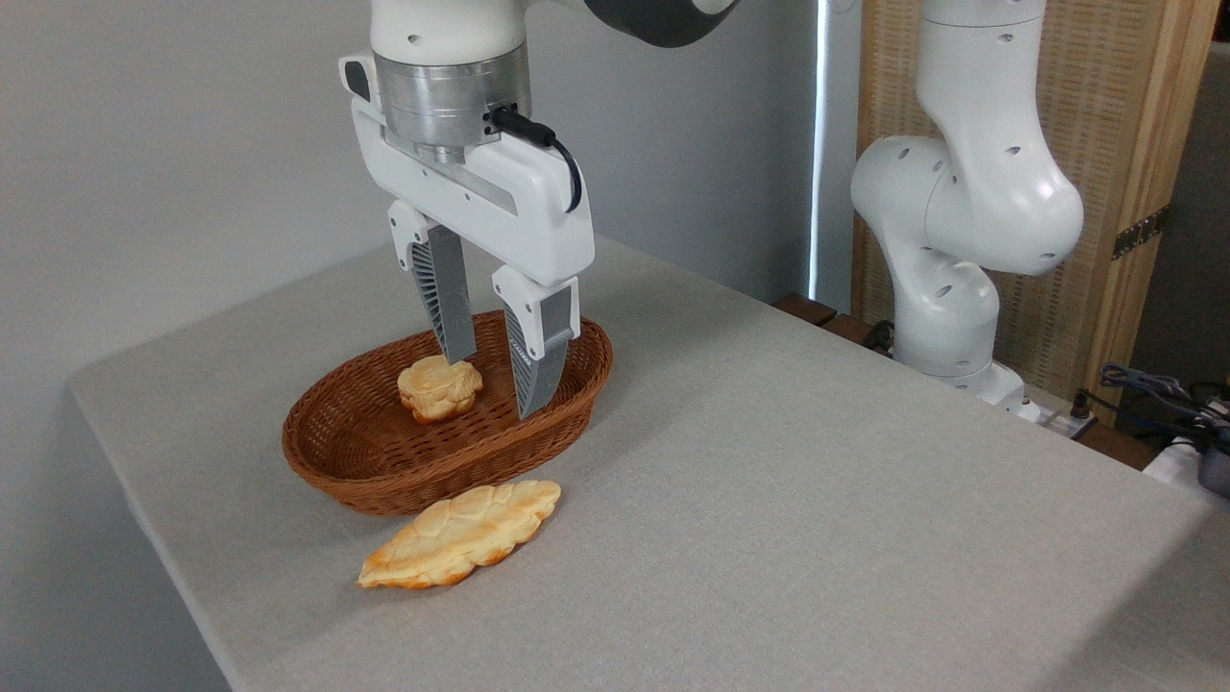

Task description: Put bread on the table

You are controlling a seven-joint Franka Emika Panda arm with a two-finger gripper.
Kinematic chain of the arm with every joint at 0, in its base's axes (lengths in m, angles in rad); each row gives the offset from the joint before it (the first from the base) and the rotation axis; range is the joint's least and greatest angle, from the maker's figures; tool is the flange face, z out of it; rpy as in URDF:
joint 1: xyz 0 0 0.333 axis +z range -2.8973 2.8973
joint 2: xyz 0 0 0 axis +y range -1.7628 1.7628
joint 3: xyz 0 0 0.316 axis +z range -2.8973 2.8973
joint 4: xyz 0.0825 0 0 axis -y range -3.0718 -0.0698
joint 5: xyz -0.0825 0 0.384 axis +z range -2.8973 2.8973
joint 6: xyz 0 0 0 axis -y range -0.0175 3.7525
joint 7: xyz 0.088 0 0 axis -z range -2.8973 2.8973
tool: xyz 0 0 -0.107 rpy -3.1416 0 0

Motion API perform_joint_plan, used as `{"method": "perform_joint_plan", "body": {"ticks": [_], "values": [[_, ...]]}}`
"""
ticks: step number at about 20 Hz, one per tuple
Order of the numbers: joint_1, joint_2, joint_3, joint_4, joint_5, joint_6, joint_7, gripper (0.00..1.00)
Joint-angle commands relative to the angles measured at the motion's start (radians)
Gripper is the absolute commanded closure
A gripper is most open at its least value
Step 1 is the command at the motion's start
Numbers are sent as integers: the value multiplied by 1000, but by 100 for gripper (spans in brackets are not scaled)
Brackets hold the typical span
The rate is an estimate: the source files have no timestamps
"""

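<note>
Grey wall behind, wood-slat panel at rt, and your large light grey-beige cloth-covered table (pixel 769 500) fills most of the view. Arm base w/ white joints (pixel 961 211) stands at the far rt edge; the white wrist comes in from the top of frame and points straight down over the brown oval wicker basket (pixel 384 471).

Your white two-finger gripper (pixel 500 375) hangs vertical over the basket, fingers spread wide apart, nothing held. Left grey ribbed finger (pixel 444 298) has its tip lined up with the top of the bun in view, touching or not, can't tell which. Rt finger (pixel 538 346) is well above the basket floor, apart from the bun.

Task thing: small round knotted bun, golden-orange w/ paler cream top (pixel 439 387), lumpy surface, sitting on the basket floor near the middle. It's upright, not lifted, not between both fingers; it sits mostly left of the gap.

On the cloth just in front of the basket lies a long flat leaf-shaped pale bread (pixel 461 534), browned at its edges, close to the basket wall.
</note>
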Motion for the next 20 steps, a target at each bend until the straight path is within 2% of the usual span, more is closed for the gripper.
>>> {"method": "perform_joint_plan", "body": {"ticks": [1, 20], "values": [[-5, -9, -4, 3, 8, -8, 9, 0], [-5, -10, -17, 3, 10, -22, 7, 0]]}}
